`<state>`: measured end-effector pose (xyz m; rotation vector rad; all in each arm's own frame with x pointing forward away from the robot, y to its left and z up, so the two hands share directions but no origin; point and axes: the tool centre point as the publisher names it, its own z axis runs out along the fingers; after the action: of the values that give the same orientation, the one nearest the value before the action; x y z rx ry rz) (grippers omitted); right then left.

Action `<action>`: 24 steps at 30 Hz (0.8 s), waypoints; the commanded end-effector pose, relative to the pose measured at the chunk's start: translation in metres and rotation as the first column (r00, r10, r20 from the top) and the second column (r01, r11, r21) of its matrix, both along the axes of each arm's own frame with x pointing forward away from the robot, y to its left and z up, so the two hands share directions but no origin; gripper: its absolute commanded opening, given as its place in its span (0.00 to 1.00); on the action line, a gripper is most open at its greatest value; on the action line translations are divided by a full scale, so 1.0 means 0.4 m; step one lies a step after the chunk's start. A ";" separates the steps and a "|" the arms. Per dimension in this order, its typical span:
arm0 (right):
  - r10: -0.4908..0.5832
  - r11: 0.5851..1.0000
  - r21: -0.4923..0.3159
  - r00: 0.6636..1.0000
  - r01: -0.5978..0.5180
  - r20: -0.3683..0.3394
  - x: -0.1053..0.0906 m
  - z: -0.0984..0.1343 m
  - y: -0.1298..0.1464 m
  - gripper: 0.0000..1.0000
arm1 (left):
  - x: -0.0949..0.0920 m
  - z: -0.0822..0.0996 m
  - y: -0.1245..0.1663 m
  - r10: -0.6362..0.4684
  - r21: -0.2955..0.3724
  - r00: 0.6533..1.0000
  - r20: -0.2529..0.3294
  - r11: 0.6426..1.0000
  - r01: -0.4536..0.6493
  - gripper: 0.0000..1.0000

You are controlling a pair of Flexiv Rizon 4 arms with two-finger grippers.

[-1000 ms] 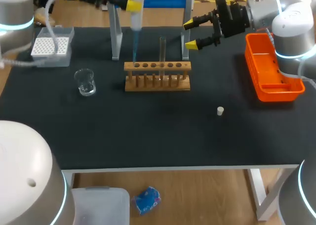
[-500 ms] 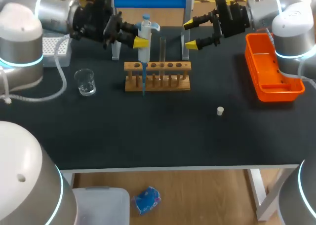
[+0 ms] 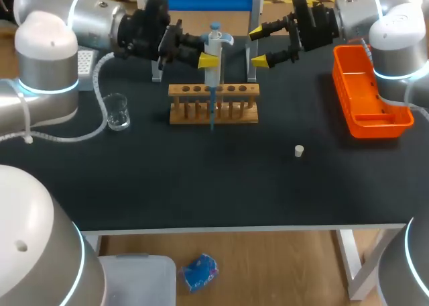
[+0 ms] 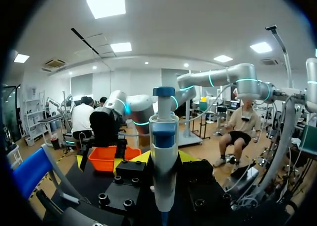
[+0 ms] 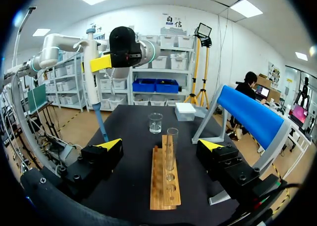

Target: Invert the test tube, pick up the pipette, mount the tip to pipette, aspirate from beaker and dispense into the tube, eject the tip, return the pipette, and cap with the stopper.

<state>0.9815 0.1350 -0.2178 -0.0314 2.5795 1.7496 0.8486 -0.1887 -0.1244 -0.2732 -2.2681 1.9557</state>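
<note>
Nearest, the stopper [image 3: 299,151] lies on the bench [image 3: 201,185]. Beyond, the fragile glass test tube [image 5: 171,151] stands in the rack [image 3: 213,113]. Near it the left gripper [image 3: 206,56] clamps the light, rigid pipette [image 3: 214,54] by its barrel, a sound hold. The right gripper [image 3: 259,47] gapes wide.

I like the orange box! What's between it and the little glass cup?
In the head view, the wooden test tube rack stands between the beaker and the orange bin, with the pipette hanging close by.

Furniture: one black table [image 3: 201,185] (matte top, white legs).
</note>
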 end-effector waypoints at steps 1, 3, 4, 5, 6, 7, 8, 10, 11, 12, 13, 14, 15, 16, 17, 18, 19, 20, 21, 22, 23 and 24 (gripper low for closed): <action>-0.001 1.000 0.000 1.000 0.001 0.002 -0.001 -0.001 0.000 1.00 | 0.008 -0.003 -0.005 -0.005 -0.002 1.000 0.001 1.000 0.005 0.00; -0.001 1.000 0.000 1.000 0.001 0.002 -0.001 -0.001 0.000 1.00 | 0.008 -0.003 -0.005 -0.005 -0.002 1.000 0.001 1.000 0.005 0.00; -0.001 1.000 0.000 1.000 0.001 0.002 -0.001 -0.001 0.000 1.00 | 0.008 -0.003 -0.005 -0.005 -0.002 1.000 0.001 1.000 0.005 0.00; -0.001 1.000 0.000 1.000 0.001 0.002 -0.001 -0.001 0.000 1.00 | 0.008 -0.003 -0.005 -0.005 -0.002 1.000 0.001 1.000 0.005 0.00; -0.001 1.000 0.000 1.000 0.001 0.002 -0.001 -0.001 0.000 1.00 | 0.008 -0.003 -0.005 -0.005 -0.002 1.000 0.001 1.000 0.005 0.00; -0.001 1.000 0.000 1.000 0.001 0.002 -0.001 -0.001 0.000 1.00 | 0.008 -0.003 -0.005 -0.005 -0.002 1.000 0.001 1.000 0.005 0.00; 0.008 1.000 -0.020 1.000 -0.008 0.003 -0.015 0.004 -0.007 1.00 | 0.008 -0.003 -0.005 -0.005 -0.002 1.000 0.001 1.000 0.005 0.00; 0.019 0.999 -0.044 1.000 -0.018 0.009 -0.045 0.016 -0.020 1.00 | 0.008 -0.003 -0.005 -0.005 -0.002 1.000 0.001 1.000 0.005 0.00; 0.024 0.998 -0.054 1.000 -0.023 0.016 -0.062 0.024 -0.027 1.00 | 0.008 -0.003 -0.005 -0.005 -0.002 1.000 0.001 1.000 0.005 0.00; 0.030 0.998 -0.051 0.999 -0.029 0.023 -0.079 0.033 -0.033 1.00 | 0.008 -0.003 -0.005 -0.005 -0.002 1.000 0.001 1.000 0.005 0.00; 0.039 0.998 -0.049 0.999 -0.038 0.024 -0.098 0.040 -0.037 1.00 | 0.008 -0.003 -0.005 -0.005 -0.002 1.000 0.001 1.000 0.005 0.00; 0.048 0.998 -0.049 0.998 -0.046 0.034 -0.116 0.047 -0.038 1.00 | 0.008 -0.003 -0.005 -0.005 -0.002 1.000 0.001 1.000 0.005 0.00; 0.062 0.998 -0.033 0.997 -0.060 0.042 -0.136 0.052 -0.038 1.00 | 0.008 -0.003 -0.005 -0.005 -0.002 1.000 0.001 1.000 0.005 0.00; 0.075 0.997 -0.023 0.996 -0.074 0.048 -0.155 0.057 -0.035 1.00 | 0.008 -0.003 -0.005 -0.005 -0.002 1.000 0.001 1.000 0.005 0.00; 0.082 0.997 -0.006 0.995 -0.082 0.059 -0.175 0.060 -0.032 1.00 | 0.008 -0.003 -0.005 -0.005 -0.002 1.000 0.001 1.000 0.005 0.00; 0.097 0.995 0.028 0.993 -0.099 0.059 -0.194 0.062 -0.026 1.00 | 0.008 -0.003 -0.005 -0.005 -0.002 1.000 0.001 1.000 0.005 0.00; 0.111 0.993 0.035 0.992 -0.114 0.064 -0.212 0.062 -0.016 1.00 | 0.008 -0.003 -0.005 -0.005 -0.002 1.000 0.001 1.000 0.005 0.00; 0.118 0.991 0.046 0.990 -0.122 0.075 -0.230 0.061 -0.004 1.00 | 0.008 -0.003 -0.005 -0.005 -0.002 1.000 0.001 1.000 0.005 0.00; 0.132 0.987 0.088 0.988 -0.138 0.079 -0.247 0.060 0.010 1.00 | 0.008 -0.003 -0.005 -0.005 -0.002 1.000 0.001 1.000 0.005 0.00; 0.147 0.982 0.112 0.986 -0.154 0.075 -0.261 0.058 0.024 1.00 | 0.008 -0.003 -0.005 -0.005 -0.002 1.000 0.001 1.000 0.005 0.00; 0.161 0.976 0.132 0.984 -0.171 0.083 -0.275 0.056 0.039 1.00 | 0.008 -0.003 -0.005 -0.005 -0.002 1.000 0.001 1.000 0.005 0.00; 0.173 0.970 0.158 0.981 -0.184 0.086 -0.287 0.055 0.054 1.00 | 0.008 -0.003 -0.005 -0.005 -0.002 1.000 0.001 1.000 0.005 0.00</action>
<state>0.8832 0.1462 -0.1836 -0.3346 2.5187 1.9047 0.8518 -0.1907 -0.1250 -0.2782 -2.2654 1.9521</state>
